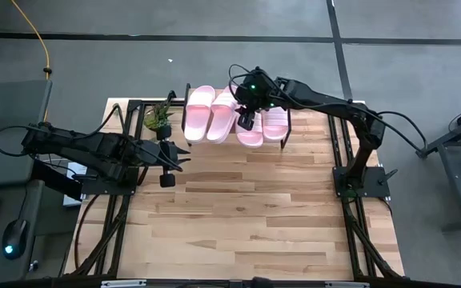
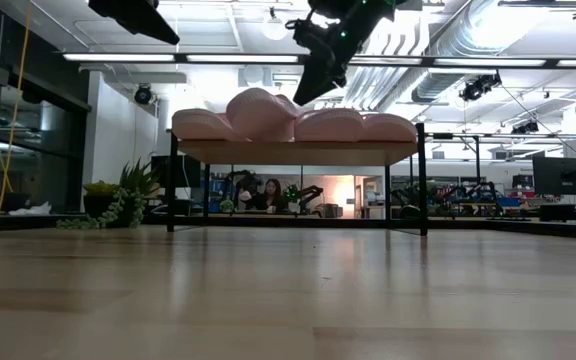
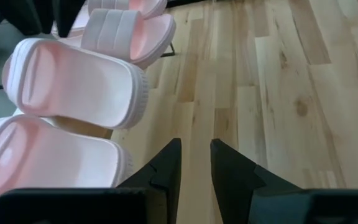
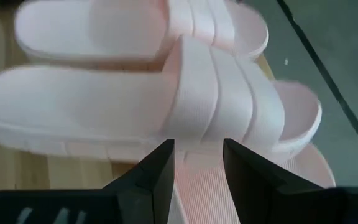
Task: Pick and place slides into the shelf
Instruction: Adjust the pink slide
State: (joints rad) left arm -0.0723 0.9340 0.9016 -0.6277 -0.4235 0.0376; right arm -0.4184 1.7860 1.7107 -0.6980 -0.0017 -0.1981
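The right end effector hangs just above the slides on the shelf, fingers parted w/ nothing between them; its wrist view looks down at a slant on a ribbed strap. The left end effector sits over bare counter just in front of the shelf's left end, fingers nearly together & empty.

All four slides lie on the shelf top, side by side. The two on the left sit unevenly: in the low view one rides up on its neighbour, and the left wrist view shows one tipped across another.

Judgement: placing looks done or nearly so; no slide remains on the counter. The step in hand is prob. release & tidy-up. Next move calls for both arms to lift clear w/o snagging a strap, or a nudge to level the tilted slide.

Counter is light wood planking on a black frame, w/ a small potted plant by the shelf's left leg. Beyond: open lab w/ ceiling ducts, strip lights, people seated far behind.
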